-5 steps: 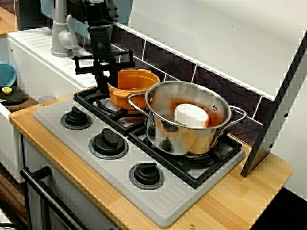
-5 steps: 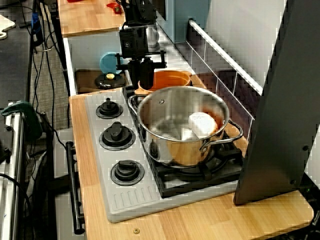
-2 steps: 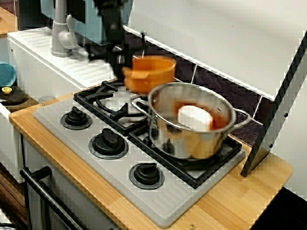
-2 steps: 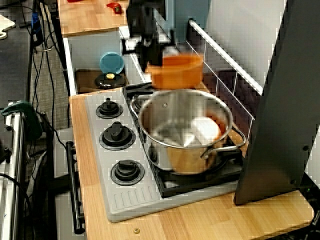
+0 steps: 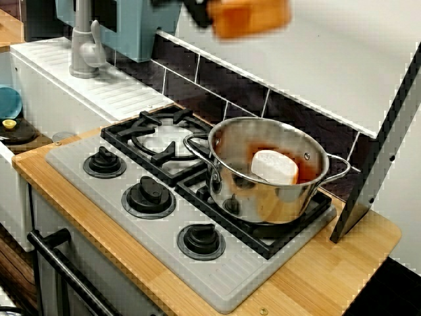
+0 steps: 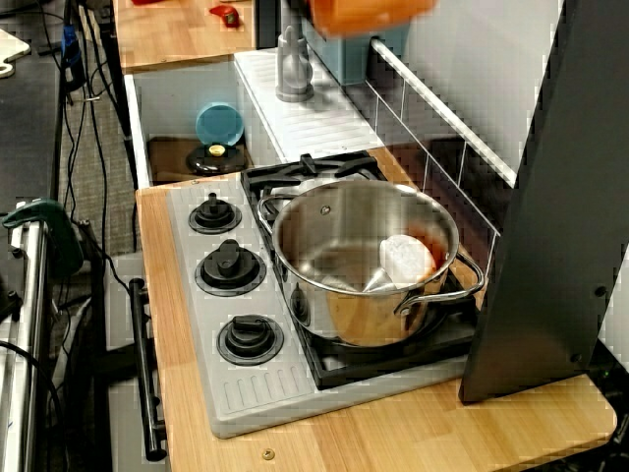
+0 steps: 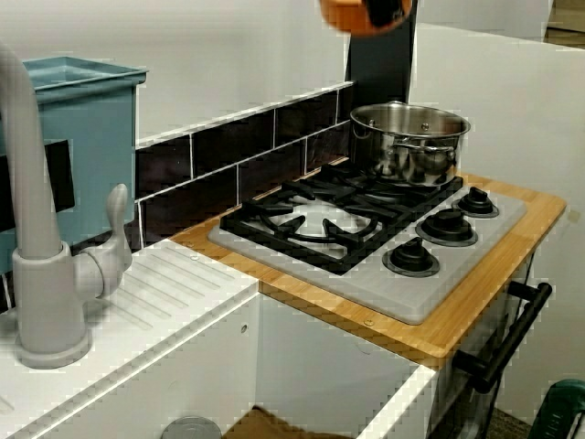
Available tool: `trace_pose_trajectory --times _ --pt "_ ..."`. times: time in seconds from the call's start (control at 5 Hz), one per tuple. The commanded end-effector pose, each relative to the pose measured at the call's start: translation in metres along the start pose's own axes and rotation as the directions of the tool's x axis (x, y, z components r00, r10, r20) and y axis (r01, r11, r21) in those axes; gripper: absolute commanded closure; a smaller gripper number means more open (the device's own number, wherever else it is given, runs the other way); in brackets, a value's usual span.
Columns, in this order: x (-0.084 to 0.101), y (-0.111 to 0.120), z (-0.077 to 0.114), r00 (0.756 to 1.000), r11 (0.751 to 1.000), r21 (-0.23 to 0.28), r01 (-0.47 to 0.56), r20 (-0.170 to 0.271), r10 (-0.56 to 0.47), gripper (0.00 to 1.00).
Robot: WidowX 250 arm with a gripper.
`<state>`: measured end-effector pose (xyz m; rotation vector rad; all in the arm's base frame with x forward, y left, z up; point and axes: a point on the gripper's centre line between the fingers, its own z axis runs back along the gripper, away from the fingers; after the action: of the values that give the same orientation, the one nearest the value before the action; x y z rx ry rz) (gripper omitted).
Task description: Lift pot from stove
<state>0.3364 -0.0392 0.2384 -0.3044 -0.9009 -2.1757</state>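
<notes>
Nearest in the view from the stove's front corner is the wooden bench [image 5: 316, 283], and on it sits the grey ribbed stove [image 5: 217, 273] with three black knobs [image 5: 148, 192] along its front edge. Behind the knobs run the black burner grates [image 5: 158, 135]. The grate at 10 o'clock of the steel pot [image 5: 266, 172] is bare. The steel pot stands on the other grate, at roughly 3 o'clock of the bare one, with a white round object [image 5: 275, 167] inside it. Farther back are the dark tiled backsplash [image 5: 197, 82] and the grey faucet [image 5: 82, 39] at 10 o'clock of the stove.

Highest is the orange pot [image 5: 250, 16], blurred at the top edge of the picture, well above the stove and touching nothing on it. In the view from the stove's right end it hangs at 12 o'clock above the cooktop [image 6: 369, 12]; the view from the sink side shows it above the steel pot [image 7: 364, 13].

Only a dark blurred part of the end effector [image 5: 197, 12] shows, at 9 o'clock of the orange pot and against its side. Whether its jaws are closed on the rim cannot be told, though the airborne pot suggests a grip. The lift is still going on; any coming move depends on the pot staying level beside that hold.
</notes>
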Motion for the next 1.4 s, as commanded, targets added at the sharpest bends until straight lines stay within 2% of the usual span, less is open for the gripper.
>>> trace_pose_trajectory --times 0.0,1.2 --pt "0.015 0.016 0.033 0.998 0.997 0.050 0.051 -0.041 -0.049 1.00" --pt "-0.001 0.012 0.022 0.997 0.999 0.018 0.032 -0.074 -0.031 1.00"
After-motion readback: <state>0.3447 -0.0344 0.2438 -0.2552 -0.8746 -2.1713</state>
